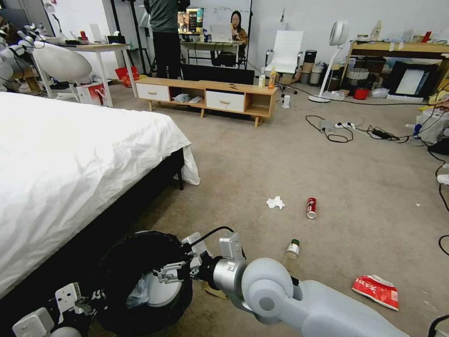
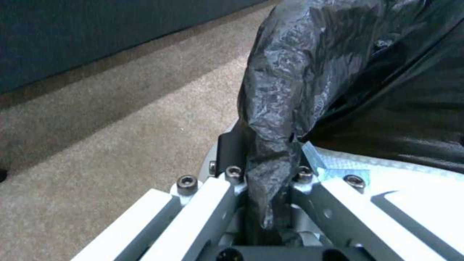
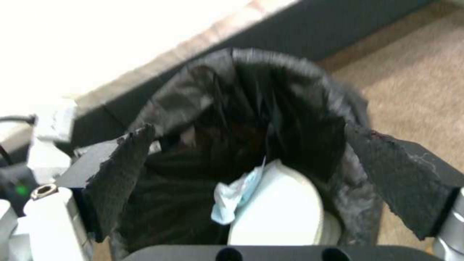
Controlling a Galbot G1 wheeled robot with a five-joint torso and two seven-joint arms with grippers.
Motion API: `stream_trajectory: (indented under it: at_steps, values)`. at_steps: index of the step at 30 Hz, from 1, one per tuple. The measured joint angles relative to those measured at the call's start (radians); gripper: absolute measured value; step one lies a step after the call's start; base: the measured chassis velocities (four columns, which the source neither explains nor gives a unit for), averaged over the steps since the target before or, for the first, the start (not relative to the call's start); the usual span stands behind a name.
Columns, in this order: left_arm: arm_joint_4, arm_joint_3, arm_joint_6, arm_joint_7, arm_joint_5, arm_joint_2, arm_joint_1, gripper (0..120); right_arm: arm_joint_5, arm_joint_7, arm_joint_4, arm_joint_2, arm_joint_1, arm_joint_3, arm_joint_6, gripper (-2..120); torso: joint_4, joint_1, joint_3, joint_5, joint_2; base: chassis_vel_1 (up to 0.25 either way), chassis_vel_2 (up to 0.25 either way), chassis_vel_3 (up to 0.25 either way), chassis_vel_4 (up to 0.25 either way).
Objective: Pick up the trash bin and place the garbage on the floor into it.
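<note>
left gripper [image 2: 263, 188] clamped tight on a fold of the crinkly black plastic bin bag [image 2: 338, 72], pale blue face mask [image 2: 333, 168] poking out beside it, beige-grey short-pile carpet [image 2: 121, 145] underneath

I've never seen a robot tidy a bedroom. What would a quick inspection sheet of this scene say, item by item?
Surface: beige carpet floor, litter scattered ahead of the robot.
Job's things: trash bin with black bag, beside the bed; pale blue face mask inside it. On the floor: tissue, red can, green-capped bottle, red-white wrapper.
Clutter: drink bottles on the low cabinet.
Grippers: left tool shut on the bin's bagged rim; right tool open over the bin's mouth.
Cables: cords and a power strip on the far carpet.
Surroundings: white bed, standing fan.
</note>
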Motion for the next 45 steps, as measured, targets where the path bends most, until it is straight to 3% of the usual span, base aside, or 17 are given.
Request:
stream_trajectory:
  at_steps: [9, 14, 20, 30, 35, 40, 45]
  values:
    - [0.0, -0.004, 0.0, 0.002, 0.007, -0.003, 0.005, 2, 0.0, -0.009, 0.109, -0.072, -0.053, 0.168, -0.004, 100, 0.0001, 0.0, 0.0, 0.0, 0.0, 0.0, 0.0, 0.0, 0.0]
    - [0.001, -0.015, 0.0, 0.008, 0.016, -0.002, 0.005, 2, -0.035, -0.027, 0.154, -0.126, -0.123, 0.303, 0.037, 100, -0.0002, 0.0, 0.0, -0.0001, 0.0, 0.0, 0.0, 0.0, 0.0]
    - [0.004, -0.048, 0.0, 0.01, 0.028, 0.006, 0.007, 2, -0.215, -0.047, 0.163, -0.174, -0.226, 0.401, 0.152, 100, 0.0, 0.0, 0.0, 0.0, 0.0, 0.0, 0.0, 0.0, 0.0]
    - [0.004, -0.079, 0.0, 0.016, 0.025, 0.01, 0.023, 2, -0.334, -0.025, 0.138, -0.17, -0.303, 0.486, 0.258, 100, 0.0001, 0.0, 0.0, -0.0002, 0.0, 0.0, 0.0, 0.0, 0.0]
    - [0.011, -0.1, 0.0, 0.02, 0.022, 0.008, 0.024, 2, -0.457, -0.054, 0.137, -0.173, -0.388, 0.566, 0.306, 100, -0.0001, 0.0, 0.0, -0.0001, 0.0, 0.0, 0.0, 0.0, 0.0]
    - [0.018, -0.123, 0.0, 0.025, 0.019, 0.008, 0.023, 2, -0.516, -0.064, 0.146, -0.192, -0.446, 0.586, 0.296, 100, -0.0003, 0.0, 0.0, 0.0, 0.0, 0.0, 0.0, 0.0, 0.0]
    - [0.02, -0.134, 0.0, 0.03, 0.017, 0.004, 0.024, 2, -0.528, -0.045, 0.138, -0.188, -0.438, 0.532, 0.201, 100, 0.0001, 0.0, 0.0, -0.0001, 0.0, 0.0, 0.0, 0.0, 0.0]
